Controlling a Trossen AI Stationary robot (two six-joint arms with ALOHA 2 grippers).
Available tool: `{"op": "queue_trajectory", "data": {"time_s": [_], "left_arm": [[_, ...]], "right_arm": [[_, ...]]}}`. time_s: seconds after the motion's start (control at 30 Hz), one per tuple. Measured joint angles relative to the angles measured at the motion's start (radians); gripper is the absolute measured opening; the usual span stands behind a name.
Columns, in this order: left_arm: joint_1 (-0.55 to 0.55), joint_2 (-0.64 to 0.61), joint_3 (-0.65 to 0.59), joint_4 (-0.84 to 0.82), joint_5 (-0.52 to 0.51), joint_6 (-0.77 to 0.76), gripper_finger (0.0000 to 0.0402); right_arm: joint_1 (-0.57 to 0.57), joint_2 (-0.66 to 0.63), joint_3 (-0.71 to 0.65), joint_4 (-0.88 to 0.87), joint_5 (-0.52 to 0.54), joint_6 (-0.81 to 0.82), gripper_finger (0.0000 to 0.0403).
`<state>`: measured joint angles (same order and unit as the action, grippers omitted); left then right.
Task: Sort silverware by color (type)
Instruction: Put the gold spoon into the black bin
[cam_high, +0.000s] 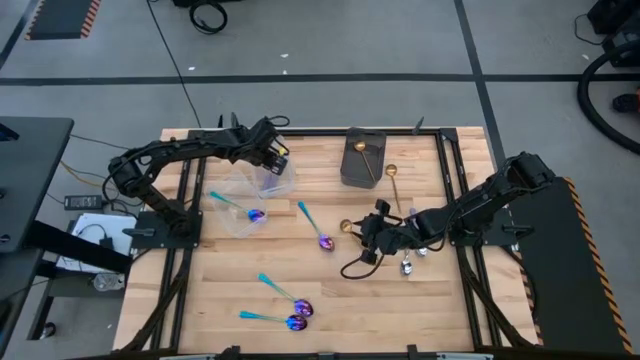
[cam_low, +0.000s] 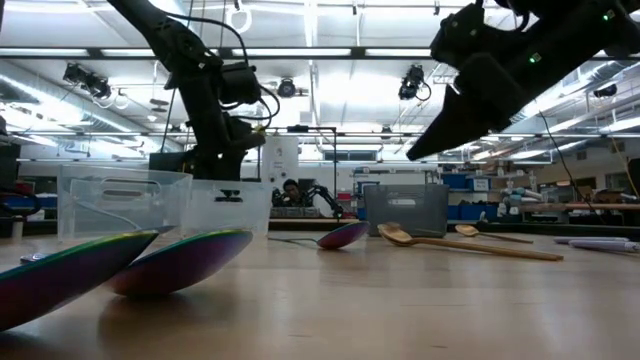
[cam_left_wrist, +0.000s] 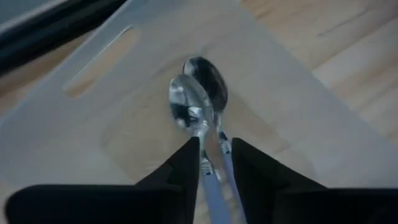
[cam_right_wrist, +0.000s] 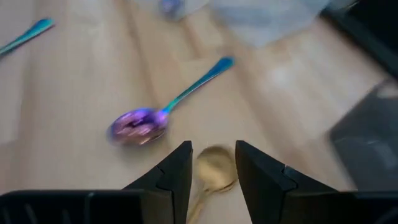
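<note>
Here, left tool (cam_left_wrist: 214, 163) opening above two silver spoons (cam_left_wrist: 198, 106) inside tub (cam_left_wrist: 292, 112)

Left hand (cam_left_wrist: 211, 155) hides the silver spoon (cam_left_wrist: 189, 109) handle.

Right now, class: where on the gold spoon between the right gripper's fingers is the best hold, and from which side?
Probably the slim handle just behind the bowl, from straight above: the gold spoon lies flat on the table, and the right gripper already straddles it there.
</note>
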<state>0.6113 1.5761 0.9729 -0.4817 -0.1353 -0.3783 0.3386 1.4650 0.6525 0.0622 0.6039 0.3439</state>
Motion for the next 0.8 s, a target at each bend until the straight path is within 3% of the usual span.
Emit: {"op": "queue_trajectory", "data": {"time_s": [0.2, 0.43, 0.8], "left_arm": [[-0.085, 0.000, 0.024, 0.016, -0.006, 0.104, 0.0122], [-0.221, -0.012, 0.070, 0.042, -0.089, 0.251, 0.0123], [-0.429, -0.014, 0.088, 0.166, -0.078, 0.318, 0.0123]], "right_arm": [[-0.025, 0.010, 0.000, -0.086, -0.048, 0.073, 0.0132], [0.012, 0.030, 0.001, -0.114, -0.118, 0.134, 0.0132], [0.105, 0.166, 0.001, -0.054, 0.000, 0.247, 0.0132]]}}
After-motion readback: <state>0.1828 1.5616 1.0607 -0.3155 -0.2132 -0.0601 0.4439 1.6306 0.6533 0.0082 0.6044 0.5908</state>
